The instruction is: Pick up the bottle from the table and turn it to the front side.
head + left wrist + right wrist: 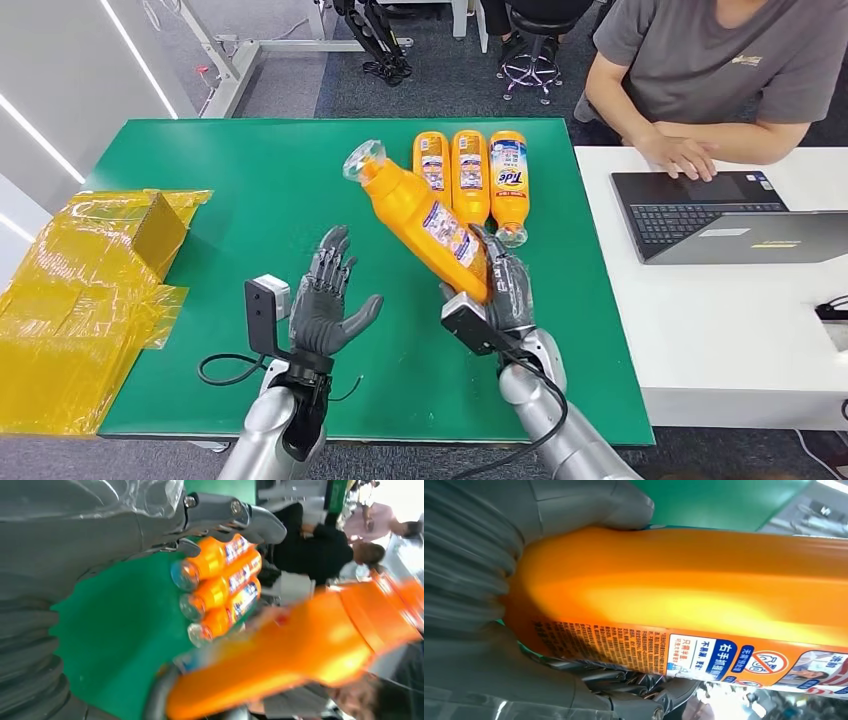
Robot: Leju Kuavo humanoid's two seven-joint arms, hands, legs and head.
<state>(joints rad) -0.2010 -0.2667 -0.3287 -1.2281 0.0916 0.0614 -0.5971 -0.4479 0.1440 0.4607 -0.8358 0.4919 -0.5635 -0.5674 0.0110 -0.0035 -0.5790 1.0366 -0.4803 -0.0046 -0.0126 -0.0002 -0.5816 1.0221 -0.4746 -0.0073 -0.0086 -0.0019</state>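
Green surface (250,200) below us, we hold the bottle (425,215) aloft, our right hand (505,290) wrapped round its base, long axis tilting up-left, cap leading. Our left hand (325,300) waits just beside, fingers (335,255) spread, holding nothing, ready to help turn it.

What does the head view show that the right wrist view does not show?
Only the head view: the open left hand, three bottles lying side by side on the green table, a laptop, a seated person. Only the right wrist view: the fine print on the label. Both: the right hand gripping the orange bottle at its base.
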